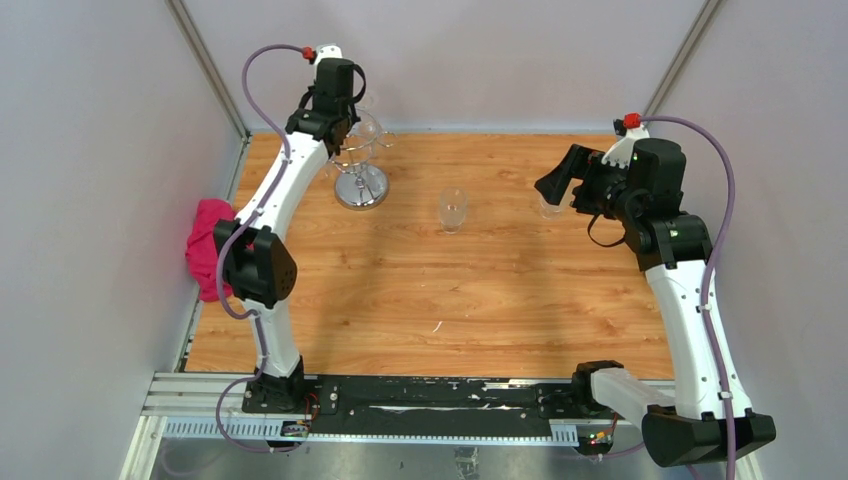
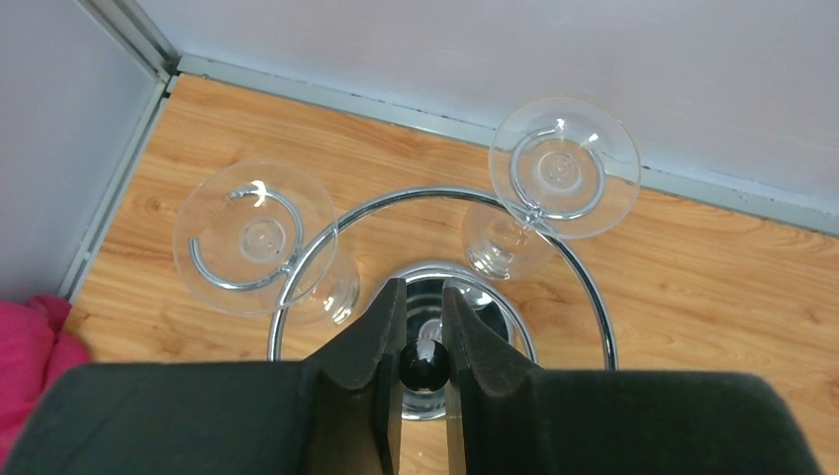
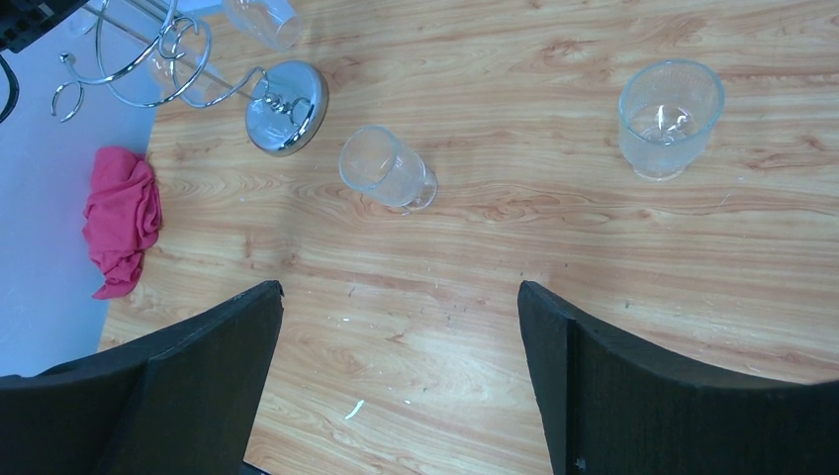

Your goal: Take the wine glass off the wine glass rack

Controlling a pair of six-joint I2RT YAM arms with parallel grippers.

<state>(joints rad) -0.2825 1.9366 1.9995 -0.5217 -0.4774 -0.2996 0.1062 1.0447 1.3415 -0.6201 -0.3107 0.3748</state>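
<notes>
At the far left corner of the table (image 1: 420, 300), your left gripper (image 2: 423, 315) sits right over the wine glass rack (image 1: 360, 186). Its fingers (image 2: 371, 336) are drawn in almost all the way and pinch the small black knob (image 2: 425, 364) on top of the rack's central pole, one pad touching each side. That claw has hold of the rack itself, not of a glass.

Both glasses you are after are still hanging upside down from the top ring. In your left wrist view, the first wine glass (image 2: 262, 237) hangs in a curled hook on the side toward the corner. The second wine glass (image 2: 564, 168) hangs on the side toward the back wall. The rack's mirrored round base stands flat on the wood just beneath them.

Your right gripper (image 3: 401, 376) hovers above the right half of the table with its jaws spread wide and nothing between them.

A short clear glass (image 1: 453, 208) stands upright near the table's middle, well apart from the rack. A tumbler (image 3: 670, 117) stands further right, close below the right gripper. A pink cloth (image 1: 205, 245) lies bunched at the table's left edge.
</notes>
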